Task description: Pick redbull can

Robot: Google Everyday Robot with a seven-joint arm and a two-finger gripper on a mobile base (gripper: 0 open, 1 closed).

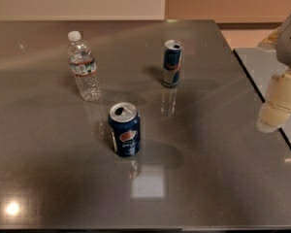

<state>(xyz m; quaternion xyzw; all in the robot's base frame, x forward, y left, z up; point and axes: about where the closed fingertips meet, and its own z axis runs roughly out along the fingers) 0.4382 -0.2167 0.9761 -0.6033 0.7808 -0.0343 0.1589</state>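
My gripper (pixel 273 111) hangs at the right edge, beyond the counter (pixel 208 178), well apart from the redbull can (pixel 172 63); it is wide open. That can stands upright toward the far side, the Pepsi can (pixel 125 130) nearer the camera, a bottle (pixel 85 67) to their left. Coming in sideways, I might clip the slim can and topple it.

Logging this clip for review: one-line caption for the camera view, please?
Redbull can, Pepsi can and water bottle standing on a grey table; gripper at the right edge, apart from all.
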